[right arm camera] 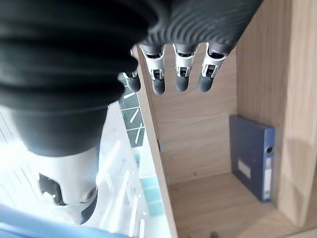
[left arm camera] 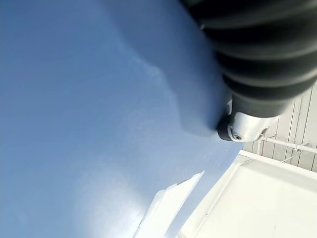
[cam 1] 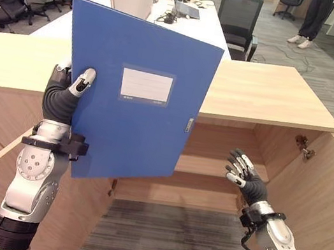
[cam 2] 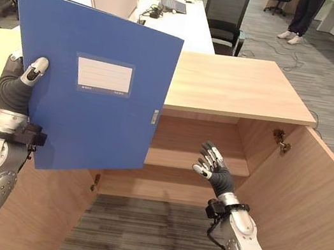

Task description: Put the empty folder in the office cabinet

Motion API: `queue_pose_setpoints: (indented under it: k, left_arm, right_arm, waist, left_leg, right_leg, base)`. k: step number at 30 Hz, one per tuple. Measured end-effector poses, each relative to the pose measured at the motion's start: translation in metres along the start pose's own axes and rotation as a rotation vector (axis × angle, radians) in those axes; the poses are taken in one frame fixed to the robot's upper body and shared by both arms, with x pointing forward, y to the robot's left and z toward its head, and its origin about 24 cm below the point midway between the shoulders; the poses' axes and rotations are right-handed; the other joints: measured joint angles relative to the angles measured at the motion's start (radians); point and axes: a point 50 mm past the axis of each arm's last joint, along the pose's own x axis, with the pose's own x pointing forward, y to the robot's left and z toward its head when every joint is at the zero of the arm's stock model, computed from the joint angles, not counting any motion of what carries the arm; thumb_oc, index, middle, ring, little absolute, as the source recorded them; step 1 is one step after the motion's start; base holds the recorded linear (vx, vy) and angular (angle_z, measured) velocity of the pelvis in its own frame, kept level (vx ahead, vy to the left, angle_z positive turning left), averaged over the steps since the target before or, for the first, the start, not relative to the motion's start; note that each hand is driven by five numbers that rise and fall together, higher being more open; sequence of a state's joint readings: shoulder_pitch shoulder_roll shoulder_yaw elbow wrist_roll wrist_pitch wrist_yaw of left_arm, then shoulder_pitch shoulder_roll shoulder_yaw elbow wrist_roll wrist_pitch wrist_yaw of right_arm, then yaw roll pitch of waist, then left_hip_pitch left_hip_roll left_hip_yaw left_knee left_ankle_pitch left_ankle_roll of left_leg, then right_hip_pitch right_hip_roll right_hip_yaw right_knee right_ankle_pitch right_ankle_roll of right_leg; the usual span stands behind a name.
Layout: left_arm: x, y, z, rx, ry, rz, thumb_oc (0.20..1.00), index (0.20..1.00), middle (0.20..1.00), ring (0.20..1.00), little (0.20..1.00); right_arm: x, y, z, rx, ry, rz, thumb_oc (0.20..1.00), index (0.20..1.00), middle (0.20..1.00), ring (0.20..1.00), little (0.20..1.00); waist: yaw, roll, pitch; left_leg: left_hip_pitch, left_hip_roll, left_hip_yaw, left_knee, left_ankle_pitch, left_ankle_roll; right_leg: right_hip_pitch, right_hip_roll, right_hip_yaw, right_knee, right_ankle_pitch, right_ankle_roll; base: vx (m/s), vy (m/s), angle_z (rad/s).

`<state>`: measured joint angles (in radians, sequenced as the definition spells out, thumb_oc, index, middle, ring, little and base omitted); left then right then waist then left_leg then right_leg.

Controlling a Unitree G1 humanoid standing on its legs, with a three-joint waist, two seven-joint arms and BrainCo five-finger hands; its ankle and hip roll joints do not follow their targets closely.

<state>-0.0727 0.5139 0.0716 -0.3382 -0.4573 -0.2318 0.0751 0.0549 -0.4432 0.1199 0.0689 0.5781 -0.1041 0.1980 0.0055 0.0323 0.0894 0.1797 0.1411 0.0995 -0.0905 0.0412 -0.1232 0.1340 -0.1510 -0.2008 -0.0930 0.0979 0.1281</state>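
Left hand (cam 1: 62, 97) grips the flat blue plastic folder with a white label (cam 1: 135, 93) by its edge, thumb on the front face and fingers behind — held upright, raised above the light wooden office cabinet (cam 1: 276, 92), probably to bring it to the right hand before putting it in. Right hand (cam 1: 244, 173) hangs empty with fingers loosely spread in front of the open compartment, near the inner wooden shelf (cam 1: 218, 166) — likely ready to take the folder. A second blue box file (right arm camera: 253, 156) already stands inside against a cabinet wall. Folder not yet in; insertion remains.
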Motion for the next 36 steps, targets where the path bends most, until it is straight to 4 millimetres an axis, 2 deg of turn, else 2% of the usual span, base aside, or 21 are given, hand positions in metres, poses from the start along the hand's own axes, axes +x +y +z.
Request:
queue_pose_setpoints:
  k: [1, 9, 15, 19, 29, 36]
  left_arm:
    - [0.000, -0.001, -0.001, 0.001, 0.002, 0.001, 0.200, 0.200, 0.200, 0.200, 0.200]
    - [0.000, -0.002, -0.001, -0.001, 0.004, -0.008, 0.200, 0.200, 0.200, 0.200, 0.200]
    - [-0.002, -0.017, -0.009, -0.044, 0.036, -0.069, 0.200, 0.200, 0.200, 0.200, 0.200]
    - [-0.004, -0.026, -0.013, -0.080, 0.058, -0.093, 0.200, 0.200, 0.200, 0.200, 0.200]
    - [-0.006, -0.035, -0.017, -0.108, 0.081, -0.163, 0.200, 0.200, 0.200, 0.200, 0.200]
    - [-0.009, -0.046, -0.021, -0.133, 0.107, -0.220, 0.200, 0.200, 0.200, 0.200, 0.200]
  right_arm:
    - [0.001, 0.004, -0.001, 0.039, -0.006, 0.010, 1.000, 1.000, 1.000, 1.000, 1.000]
    - [0.011, 0.026, 0.006, 0.039, -0.033, 0.139, 1.000, 1.000, 1.000, 1.000, 1.000]
    - [0.018, 0.031, 0.013, 0.032, -0.061, 0.169, 1.000, 1.000, 1.000, 1.000, 1.000]
    - [0.026, 0.044, 0.023, 0.024, -0.098, 0.229, 1.000, 1.000, 1.000, 1.000, 1.000]
    - [0.028, 0.048, 0.026, 0.023, -0.110, 0.258, 1.000, 1.000, 1.000, 1.000, 1.000]
    - [0.032, 0.059, 0.026, 0.022, -0.110, 0.307, 1.000, 1.000, 1.000, 1.000, 1.000]
  waist:
    - [-0.002, 0.000, 0.000]
    - [-0.016, -0.002, -0.001]
    - [-0.014, -0.001, -0.002]
    - [-0.020, -0.002, -0.002]
    - [-0.016, -0.002, -0.003]
    - [-0.017, -0.002, -0.003]
  left_leg:
    - [0.000, 0.000, 0.001, 0.000, 0.000, 0.000]
    - [0.000, 0.000, 0.009, 0.000, 0.000, 0.000]
    - [0.002, 0.000, 0.018, 0.000, 0.000, 0.000]
    - [0.003, 0.000, 0.020, 0.000, 0.000, 0.000]
    - [0.002, 0.000, 0.022, 0.001, 0.000, 0.000]
    - [0.002, 0.000, 0.022, 0.000, 0.000, 0.000]
  right_leg:
    - [0.000, 0.000, 0.001, 0.000, 0.000, 0.001]
    - [-0.007, 0.001, 0.010, 0.000, 0.001, 0.002]
    - [-0.010, 0.001, 0.018, 0.001, 0.006, -0.001]
    - [-0.011, 0.002, 0.021, 0.002, 0.007, -0.002]
    - [-0.012, 0.002, 0.022, 0.003, 0.008, -0.002]
    - [-0.012, 0.002, 0.023, 0.003, 0.008, -0.002]
  base:
    - [0.00, 0.000, 0.00]
    - [0.00, -0.002, -0.02]
    - [-0.01, -0.007, -0.03]
    - [0.00, 0.000, 0.00]
    - [0.00, -0.001, 0.00]
    - [0.00, 0.000, 0.00]
